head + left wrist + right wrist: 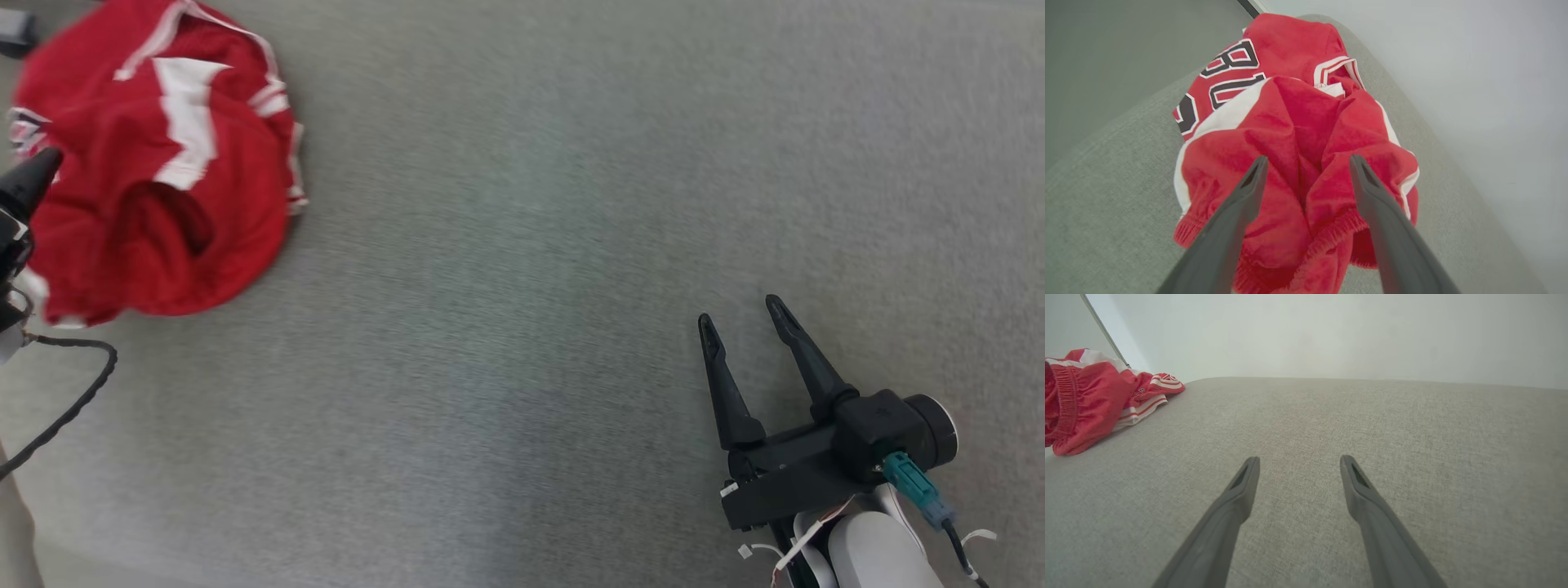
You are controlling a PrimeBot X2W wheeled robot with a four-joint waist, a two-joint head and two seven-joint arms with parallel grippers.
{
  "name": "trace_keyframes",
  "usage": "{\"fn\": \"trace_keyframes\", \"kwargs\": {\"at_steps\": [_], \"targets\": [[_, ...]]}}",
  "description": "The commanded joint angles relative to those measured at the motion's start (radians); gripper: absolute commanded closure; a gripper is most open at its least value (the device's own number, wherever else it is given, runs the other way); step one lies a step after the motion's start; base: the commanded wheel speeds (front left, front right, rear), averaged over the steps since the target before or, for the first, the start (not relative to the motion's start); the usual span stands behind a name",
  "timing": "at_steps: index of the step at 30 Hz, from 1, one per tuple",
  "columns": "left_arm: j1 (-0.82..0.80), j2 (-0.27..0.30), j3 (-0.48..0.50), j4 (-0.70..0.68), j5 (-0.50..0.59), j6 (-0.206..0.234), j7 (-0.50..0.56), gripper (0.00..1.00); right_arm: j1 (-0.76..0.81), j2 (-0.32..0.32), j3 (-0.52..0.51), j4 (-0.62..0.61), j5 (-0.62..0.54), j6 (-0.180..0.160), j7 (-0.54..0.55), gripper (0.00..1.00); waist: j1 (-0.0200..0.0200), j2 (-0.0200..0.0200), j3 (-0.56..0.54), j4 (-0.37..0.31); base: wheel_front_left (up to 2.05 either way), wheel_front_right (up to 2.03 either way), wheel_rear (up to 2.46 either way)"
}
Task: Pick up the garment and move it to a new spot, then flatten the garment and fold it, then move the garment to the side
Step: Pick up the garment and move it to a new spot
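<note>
Red garment (155, 163) heaped at grey cushion's (531, 245) left edge, broad bare fabric rightward; left claw (1308, 159), right claw (740, 310) both agape.

A red garment (155, 163) with white trim and black lettering lies crumpled in a heap on grey fabric.
</note>
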Motion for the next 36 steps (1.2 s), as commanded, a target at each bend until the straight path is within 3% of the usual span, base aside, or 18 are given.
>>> {"fn": "trace_keyframes", "kwargs": {"at_steps": [1, 12, 13, 14, 22, 31, 36], "targets": [[0.010, -0.001, 0.004, -0.019, -0.023, 0.009, 0.023, 0.00, -0.015, 0.002, 0.002, -0.002, 0.006, 0.003, -0.009, 0.00, -0.0003, -0.0002, 0.128, -0.125, 0.00, 0.00, 0.00], [0.073, -0.014, -0.007, -0.113, -0.028, 0.059, 0.113, 0.00, -0.019, 0.004, 0.012, 0.031, 0.023, 0.001, -0.021, 0.00, -0.0003, -0.0002, 0.127, -0.154, 0.00, 0.00, 0.00], [0.080, -0.013, -0.012, -0.117, -0.023, 0.058, 0.116, 0.06, -0.018, 0.004, 0.011, 0.034, 0.025, 0.001, -0.023, 0.00, -0.0003, -0.0002, 0.123, -0.157, 0.00, 0.00, 0.00], [0.086, -0.009, -0.017, -0.124, -0.012, 0.059, 0.108, 1.00, -0.019, 0.004, 0.011, 0.036, 0.025, 0.001, -0.023, 0.00, -0.0003, -0.0002, 0.118, -0.159, 0.00, 0.00, 0.00], [0.098, 0.012, -0.031, -0.170, 0.012, 0.040, 0.072, 1.00, -0.008, 0.015, 0.008, 0.061, 0.040, 0.001, -0.041, 0.00, -0.0003, -0.0002, 0.035, -0.152, 0.00, 0.00, 0.00], [0.053, 0.053, -0.042, -0.196, 0.070, 0.005, -0.050, 1.00, 0.025, 0.027, 0.007, 0.113, 0.084, 0.001, -0.065, 0.00, -0.0003, -0.0002, -0.150, -0.133, 0.00, 0.00, 0.00], [0.020, 0.055, -0.074, -0.200, 0.076, -0.022, -0.059, 1.00, 0.073, 0.030, 0.002, 0.139, 0.132, 0.001, -0.074, 0.00, -0.0003, -0.0002, -0.265, -0.151, 0.00, 0.00, 0.00]]}}
